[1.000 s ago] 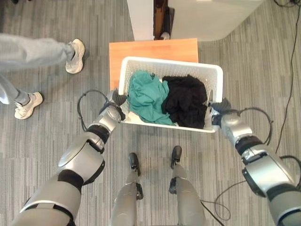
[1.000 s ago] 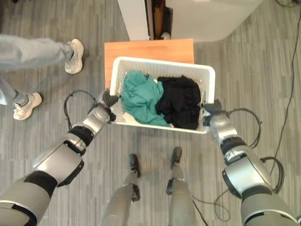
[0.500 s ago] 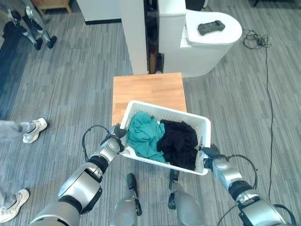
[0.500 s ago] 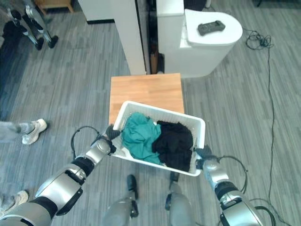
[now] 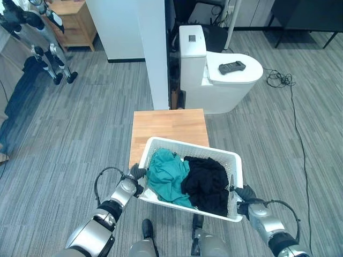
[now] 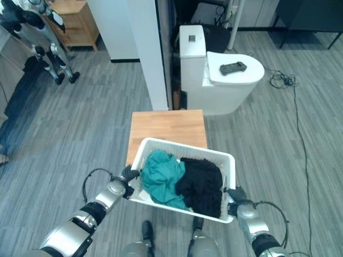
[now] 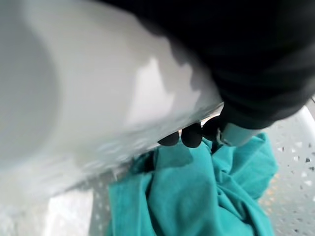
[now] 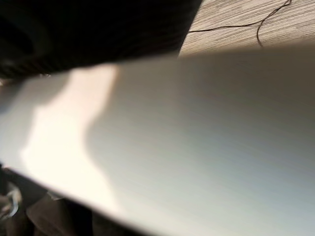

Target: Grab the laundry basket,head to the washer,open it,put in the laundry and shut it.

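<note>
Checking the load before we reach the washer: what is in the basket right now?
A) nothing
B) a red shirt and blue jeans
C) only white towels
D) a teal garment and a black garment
D: a teal garment lies beside a black garment inside the white laundry basket.

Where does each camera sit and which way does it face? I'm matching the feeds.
Left eye: on the head, looking down at the laundry basket, left hand and right hand at its ends.
Right eye: same scene, slightly offset; wooden table beyond.
Left wrist: along its fingers over the rim onto the teal garment.
Right wrist: pressed against the basket's white wall.
Shared: both eyes show the black garment.
</note>
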Robot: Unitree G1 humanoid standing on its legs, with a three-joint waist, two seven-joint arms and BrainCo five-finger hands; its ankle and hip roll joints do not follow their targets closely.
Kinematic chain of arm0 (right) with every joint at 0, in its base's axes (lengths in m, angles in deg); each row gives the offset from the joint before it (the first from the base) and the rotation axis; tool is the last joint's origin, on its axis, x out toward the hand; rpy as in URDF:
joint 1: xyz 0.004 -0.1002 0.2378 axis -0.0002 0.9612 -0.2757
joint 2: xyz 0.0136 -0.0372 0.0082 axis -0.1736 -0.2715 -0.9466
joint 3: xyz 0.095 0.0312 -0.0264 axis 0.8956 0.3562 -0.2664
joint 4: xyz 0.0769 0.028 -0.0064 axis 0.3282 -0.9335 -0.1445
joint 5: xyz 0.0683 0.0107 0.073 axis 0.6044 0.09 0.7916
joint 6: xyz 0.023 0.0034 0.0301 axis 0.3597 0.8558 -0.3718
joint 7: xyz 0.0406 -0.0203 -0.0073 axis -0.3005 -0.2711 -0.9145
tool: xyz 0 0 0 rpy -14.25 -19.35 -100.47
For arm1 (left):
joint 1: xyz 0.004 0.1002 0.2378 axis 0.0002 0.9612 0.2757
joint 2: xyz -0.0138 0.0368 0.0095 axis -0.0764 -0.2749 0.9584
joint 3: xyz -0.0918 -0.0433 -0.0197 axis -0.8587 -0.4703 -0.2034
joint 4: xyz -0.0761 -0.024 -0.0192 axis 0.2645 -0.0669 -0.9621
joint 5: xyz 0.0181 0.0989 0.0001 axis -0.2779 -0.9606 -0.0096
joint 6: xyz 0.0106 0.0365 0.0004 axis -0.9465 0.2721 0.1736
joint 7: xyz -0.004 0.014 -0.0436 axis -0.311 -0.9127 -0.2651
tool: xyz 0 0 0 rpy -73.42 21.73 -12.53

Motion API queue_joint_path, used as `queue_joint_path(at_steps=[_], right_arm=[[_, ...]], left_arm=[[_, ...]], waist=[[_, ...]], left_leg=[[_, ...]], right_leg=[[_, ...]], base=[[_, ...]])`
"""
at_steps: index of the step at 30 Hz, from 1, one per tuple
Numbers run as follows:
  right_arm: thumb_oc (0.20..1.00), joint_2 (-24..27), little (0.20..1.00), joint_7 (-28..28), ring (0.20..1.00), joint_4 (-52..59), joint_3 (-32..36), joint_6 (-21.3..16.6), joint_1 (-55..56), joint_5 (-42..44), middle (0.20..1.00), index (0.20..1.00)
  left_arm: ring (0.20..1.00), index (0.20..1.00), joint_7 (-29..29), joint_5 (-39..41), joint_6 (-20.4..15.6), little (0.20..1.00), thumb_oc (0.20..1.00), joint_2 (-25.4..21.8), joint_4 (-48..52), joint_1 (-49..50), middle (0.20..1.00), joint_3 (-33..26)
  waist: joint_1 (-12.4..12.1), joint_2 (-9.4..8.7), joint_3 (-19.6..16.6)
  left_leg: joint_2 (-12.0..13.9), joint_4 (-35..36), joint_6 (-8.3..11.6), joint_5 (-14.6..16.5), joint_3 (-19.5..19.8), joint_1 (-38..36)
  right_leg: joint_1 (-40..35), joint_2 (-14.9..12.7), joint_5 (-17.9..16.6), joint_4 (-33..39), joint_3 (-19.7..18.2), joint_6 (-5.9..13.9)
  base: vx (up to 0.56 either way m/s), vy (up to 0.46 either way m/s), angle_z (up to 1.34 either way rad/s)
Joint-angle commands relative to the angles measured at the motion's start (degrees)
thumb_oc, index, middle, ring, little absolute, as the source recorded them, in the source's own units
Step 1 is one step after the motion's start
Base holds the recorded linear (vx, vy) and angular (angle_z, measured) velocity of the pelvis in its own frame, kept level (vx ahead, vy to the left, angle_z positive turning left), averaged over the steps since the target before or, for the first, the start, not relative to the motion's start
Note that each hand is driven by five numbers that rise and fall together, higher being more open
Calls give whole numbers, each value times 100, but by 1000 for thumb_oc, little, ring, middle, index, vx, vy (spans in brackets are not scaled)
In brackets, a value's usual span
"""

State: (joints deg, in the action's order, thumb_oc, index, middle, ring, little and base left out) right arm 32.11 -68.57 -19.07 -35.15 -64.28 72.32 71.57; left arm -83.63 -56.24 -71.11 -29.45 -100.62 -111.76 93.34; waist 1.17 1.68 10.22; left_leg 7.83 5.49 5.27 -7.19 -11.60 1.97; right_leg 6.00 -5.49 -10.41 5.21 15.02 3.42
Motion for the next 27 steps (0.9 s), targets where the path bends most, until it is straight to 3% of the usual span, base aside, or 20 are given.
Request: queue_joint_path(at_steps=[1,11,14,15,16,18,20,23,27], right_arm=[[200,-186,200,-767,200,962,412,-573,-407,552,200,200],[200,-71,200,-799,200,1022,392,-499,-424,302,200,200],[200,-18,200,-800,200,950,372,-492,-479,245,200,200],[200,36,200,-799,200,939,350,-494,-568,201,200,200],[200,133,200,-838,200,943,355,-459,-655,212,200,200],[200,162,200,-848,200,892,391,-443,-671,235,200,200],[200,162,200,-855,200,898,418,-432,-668,242,200,200],[200,160,200,-829,200,780,575,-460,-606,355,200,200],[200,154,200,-954,200,830,529,-428,-583,314,200,200]], left_arm=[[200,200,180,504,-252,200,200,94,-34,-602,200,-237],[200,200,164,134,-231,200,200,-127,374,-318,200,-385],[200,200,164,124,-239,200,200,-132,381,-306,200,-420],[200,200,182,147,-247,200,200,-114,433,-344,200,-408],[200,200,232,141,-247,200,200,-106,467,-267,200,-462],[200,200,243,142,-253,200,200,-101,499,-234,200,-485],[200,200,254,134,-256,200,200,-107,492,-222,200,-482],[200,200,248,11,-276,200,200,-109,397,-247,200,-442],[200,200,277,-84,-290,200,200,-174,492,-235,200,-442]], waist=[[28,215,-19],[-36,320,61],[-92,270,110],[-140,172,233],[-68,-59,286],[-22,-135,280],[-20,-148,278],[52,-187,309],[76,-221,426]], left_leg=[[265,-49,169,-351,375,428],[437,-49,300,-617,440,491],[385,-49,278,-688,662,464],[213,-299,238,-543,987,550],[-90,-937,1,201,1203,595],[-205,-1068,-97,503,1179,484],[-253,-1071,-120,606,1242,420],[-542,-1073,-268,823,1328,312],[-769,-1148,-463,1009,1105,329]], right_leg=[[-375,-211,517,-214,16,261],[-455,38,532,-53,86,147],[-430,42,495,-28,18,143],[-374,-19,433,-42,-30,139],[-209,-185,302,-48,-106,163],[-148,-226,268,-71,-169,175],[-130,-208,265,-94,-230,184],[-5,-337,142,-277,-516,288],[275,-548,-67,-386,-900,437]], base=[[1,-48,7],[-45,-62,5],[-69,-24,1],[-200,-23,-4],[-229,-2,-2],[-129,73,-5],[-42,125,-13],[-41,221,-20],[-105,250,-34]])
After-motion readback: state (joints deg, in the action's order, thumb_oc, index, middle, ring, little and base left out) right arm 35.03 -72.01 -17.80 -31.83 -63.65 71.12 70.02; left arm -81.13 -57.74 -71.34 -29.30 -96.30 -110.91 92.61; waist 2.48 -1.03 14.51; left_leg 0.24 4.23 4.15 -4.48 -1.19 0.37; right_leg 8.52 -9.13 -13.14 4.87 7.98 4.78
